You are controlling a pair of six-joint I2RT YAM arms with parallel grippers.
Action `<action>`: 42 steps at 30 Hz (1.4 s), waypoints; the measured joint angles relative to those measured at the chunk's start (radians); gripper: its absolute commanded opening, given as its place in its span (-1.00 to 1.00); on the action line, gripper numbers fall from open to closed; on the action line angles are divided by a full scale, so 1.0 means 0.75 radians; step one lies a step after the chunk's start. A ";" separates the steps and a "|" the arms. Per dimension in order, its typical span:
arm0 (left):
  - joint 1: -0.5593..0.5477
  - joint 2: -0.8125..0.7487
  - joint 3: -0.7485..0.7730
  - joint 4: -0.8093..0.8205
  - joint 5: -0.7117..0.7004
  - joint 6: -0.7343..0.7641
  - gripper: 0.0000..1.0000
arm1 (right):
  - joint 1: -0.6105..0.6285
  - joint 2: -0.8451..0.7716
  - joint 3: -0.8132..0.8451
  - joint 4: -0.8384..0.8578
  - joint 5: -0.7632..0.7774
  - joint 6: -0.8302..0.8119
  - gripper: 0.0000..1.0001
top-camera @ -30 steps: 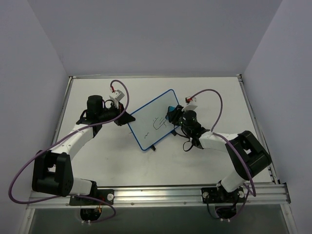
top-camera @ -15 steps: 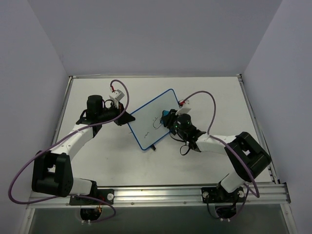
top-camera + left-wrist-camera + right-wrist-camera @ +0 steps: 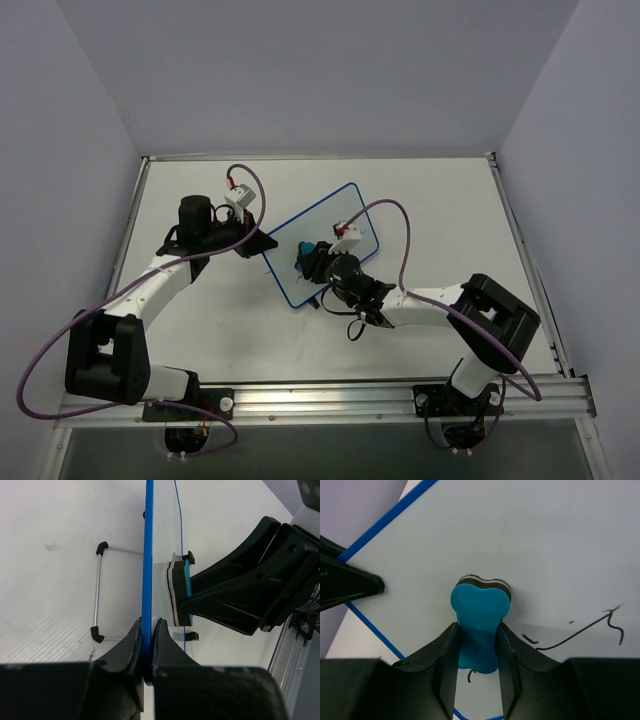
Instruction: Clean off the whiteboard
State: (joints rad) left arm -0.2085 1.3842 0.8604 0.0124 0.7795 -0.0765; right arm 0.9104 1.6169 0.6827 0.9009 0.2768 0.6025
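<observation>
The whiteboard, white with a thin blue frame, stands tilted at the table's middle. My left gripper is shut on its left edge; the left wrist view shows the blue frame pinched between my fingers. My right gripper is shut on a small blue eraser and presses it flat against the board's face. In the right wrist view the eraser sits between my jaws on the whiteboard, with thin black marker strokes to its right and a short one below it.
A wire stand with black feet lies on the table behind the board. White walls close in the table on three sides, and a metal rail runs along the near edge. Purple cables loop over both arms.
My right gripper has slid the eraser from the board's right edge down and left across its face. The left gripper and the board have stayed put.
</observation>
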 measured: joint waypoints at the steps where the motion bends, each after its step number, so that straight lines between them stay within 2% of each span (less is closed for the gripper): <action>1: -0.002 0.000 0.000 0.003 -0.002 -0.001 -0.95 | -0.013 -0.003 -0.016 0.018 -0.011 0.027 -1.00; 8: -0.009 -0.001 0.000 0.008 -0.012 -0.002 -0.95 | -0.213 -0.020 -0.185 0.156 -0.066 0.175 -1.00; 18: -0.016 -0.008 0.000 0.008 -0.013 -0.002 -0.95 | -0.229 0.020 -0.302 0.326 0.006 0.304 -1.00; 24: -0.017 -0.008 0.000 0.008 -0.014 -0.002 -0.95 | -0.230 0.013 -0.304 0.273 0.067 0.377 -1.00; 34: -0.023 -0.015 0.000 0.008 -0.014 -0.002 -0.95 | -0.280 -0.031 -0.258 -0.040 0.177 0.417 -1.00; 42: -0.016 -0.018 0.000 0.008 -0.031 -0.003 -0.95 | -0.267 0.017 -0.225 0.040 0.089 0.207 -1.00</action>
State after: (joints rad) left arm -0.2203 1.3705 0.8604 0.0185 0.7567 -0.0788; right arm 0.7105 1.6299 0.5140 0.9310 0.3435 0.7578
